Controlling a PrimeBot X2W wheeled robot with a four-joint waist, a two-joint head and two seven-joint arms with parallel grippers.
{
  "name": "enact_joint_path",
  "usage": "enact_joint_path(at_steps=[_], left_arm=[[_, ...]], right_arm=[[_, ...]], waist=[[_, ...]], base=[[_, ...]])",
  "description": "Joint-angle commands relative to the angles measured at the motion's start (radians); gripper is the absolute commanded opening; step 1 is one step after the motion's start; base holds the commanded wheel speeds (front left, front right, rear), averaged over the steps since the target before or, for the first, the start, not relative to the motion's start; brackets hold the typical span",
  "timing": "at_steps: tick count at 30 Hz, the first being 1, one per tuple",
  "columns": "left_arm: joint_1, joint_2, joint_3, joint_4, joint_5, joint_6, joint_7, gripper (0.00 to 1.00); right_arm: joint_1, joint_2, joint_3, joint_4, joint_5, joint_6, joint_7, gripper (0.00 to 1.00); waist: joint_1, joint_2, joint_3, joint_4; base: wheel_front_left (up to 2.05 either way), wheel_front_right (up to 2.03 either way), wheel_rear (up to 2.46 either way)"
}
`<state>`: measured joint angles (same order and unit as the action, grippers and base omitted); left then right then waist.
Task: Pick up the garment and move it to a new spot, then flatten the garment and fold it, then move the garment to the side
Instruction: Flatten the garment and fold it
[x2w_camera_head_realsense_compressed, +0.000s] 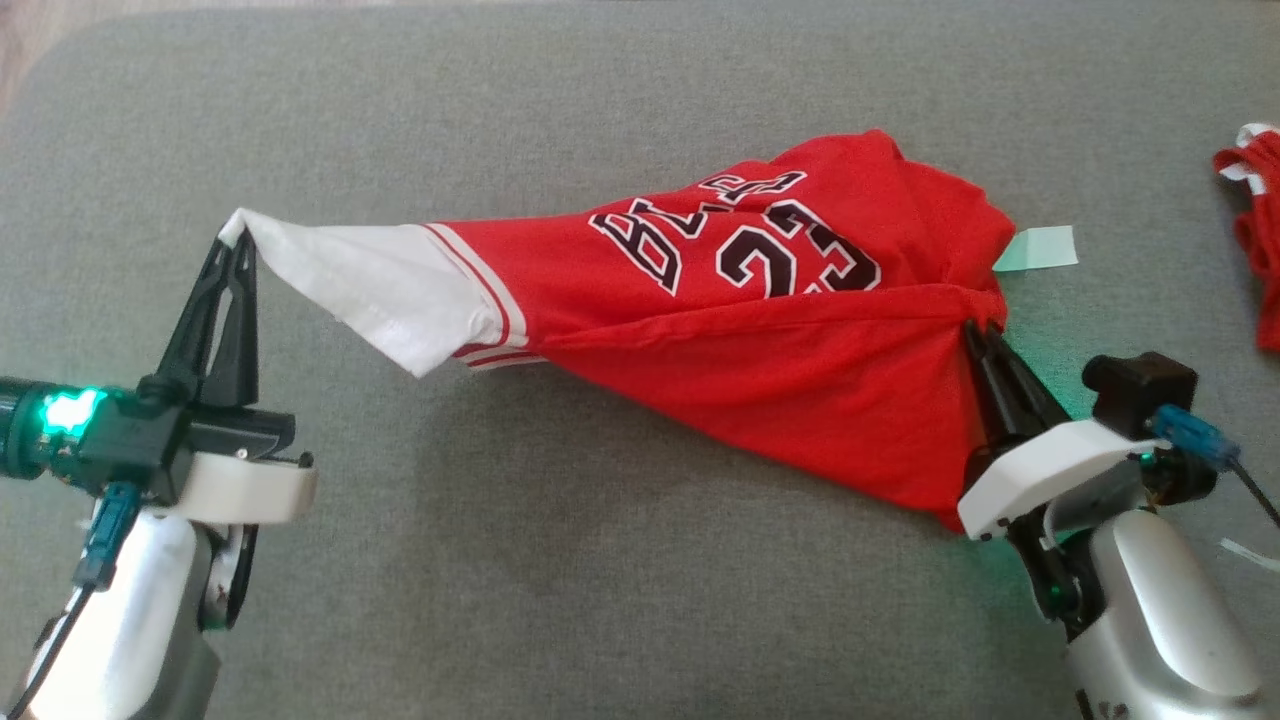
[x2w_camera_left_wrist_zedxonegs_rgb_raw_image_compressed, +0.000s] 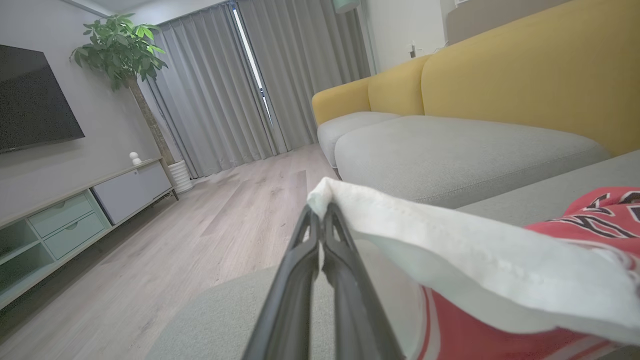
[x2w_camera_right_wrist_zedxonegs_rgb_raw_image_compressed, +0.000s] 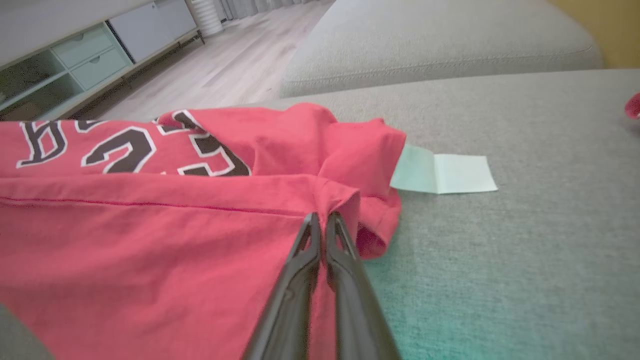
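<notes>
The garment (x2w_camera_head_realsense_compressed: 760, 330) is a red jersey with black and white lettering and a white sleeve, stretched across the grey cushion (x2w_camera_head_realsense_compressed: 600, 580). My left gripper (x2w_camera_head_realsense_compressed: 238, 232) is shut on the tip of the white sleeve at the left, holding it raised. In the left wrist view the left gripper (x2w_camera_left_wrist_zedxonegs_rgb_raw_image_compressed: 320, 212) pinches the white cloth (x2w_camera_left_wrist_zedxonegs_rgb_raw_image_compressed: 450, 250). At the right, my right gripper (x2w_camera_head_realsense_compressed: 980, 330) is shut on the red hem. The right wrist view shows the right gripper (x2w_camera_right_wrist_zedxonegs_rgb_raw_image_compressed: 321, 220) pinching the garment (x2w_camera_right_wrist_zedxonegs_rgb_raw_image_compressed: 150, 240) at a folded red edge.
A pale green paper slip (x2w_camera_head_realsense_compressed: 1038, 248) lies on the cushion just right of the garment. Another red cloth (x2w_camera_head_realsense_compressed: 1255, 230) lies at the far right edge. The left wrist view has a yellow sofa back (x2w_camera_left_wrist_zedxonegs_rgb_raw_image_compressed: 525, 75), wooden floor (x2w_camera_left_wrist_zedxonegs_rgb_raw_image_compressed: 190, 240) and a low cabinet (x2w_camera_left_wrist_zedxonegs_rgb_raw_image_compressed: 75, 215).
</notes>
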<state>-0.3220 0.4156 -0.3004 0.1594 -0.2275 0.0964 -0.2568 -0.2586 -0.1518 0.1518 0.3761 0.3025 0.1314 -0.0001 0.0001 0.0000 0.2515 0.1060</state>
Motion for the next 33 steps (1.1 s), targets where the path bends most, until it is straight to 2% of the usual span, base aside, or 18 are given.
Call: enact_joint_path(at_steps=[1,6,10,16,21,26,31,33], left_arm=[[-0.037,0.026,0.056,-0.025,0.006,0.001,-0.005,0.00],[-0.029,0.015,0.081,-0.068,-0.014,-0.008,-0.005,0.00],[-0.034,-0.005,0.127,-0.150,-0.094,-0.046,-0.005,0.00],[-0.151,-0.004,0.152,-0.298,-0.213,-0.116,0.059,0.00],[-0.352,0.008,0.150,-0.340,-0.275,-0.154,0.155,0.00],[-0.557,0.020,0.145,-0.299,-0.287,-0.172,0.202,0.00],[-0.695,0.014,0.135,-0.165,-0.293,-0.185,0.202,0.00],[-0.810,0.023,0.108,-0.023,-0.255,-0.194,0.196,0.00]], right_arm=[[-0.018,-0.002,0.015,-0.028,0.012,-0.001,-0.023,0.00],[-0.001,-0.009,-0.018,-0.089,0.032,-0.001,-0.063,0.00],[0.012,-0.034,-0.058,-0.238,0.067,-0.001,-0.034,0.00],[-0.032,-0.121,-0.162,-0.568,0.122,-0.001,0.122,0.00],[-0.162,-0.186,-0.210,-0.723,0.155,-0.001,0.267,0.00],[-0.354,-0.270,-0.177,-0.714,0.156,-0.001,0.316,0.00],[-0.499,-0.288,-0.136,-0.600,0.138,-0.001,0.280,0.00],[-0.612,-0.284,-0.088,-0.466,0.108,-0.001,0.227,0.00]], waist=[[-0.0001,0.0000,-0.008,-0.004],[-0.0001,0.0000,-0.045,-0.020],[-0.0001,0.0000,-0.082,-0.048],[-0.0001,0.0000,-0.119,-0.089],[-0.0001,0.0000,-0.136,-0.117],[-0.0001,0.0000,-0.121,-0.127],[-0.0001,0.0000,-0.083,-0.125],[-0.0001,0.0000,-0.032,-0.117]], base=[[0.00,0.00,0.00],[0.00,0.00,0.00],[0.00,0.00,0.00],[0.00,0.00,0.00],[0.00,0.00,0.00],[0.00,0.00,0.00],[0.00,0.00,0.00],[0.00,0.00,0.00]])
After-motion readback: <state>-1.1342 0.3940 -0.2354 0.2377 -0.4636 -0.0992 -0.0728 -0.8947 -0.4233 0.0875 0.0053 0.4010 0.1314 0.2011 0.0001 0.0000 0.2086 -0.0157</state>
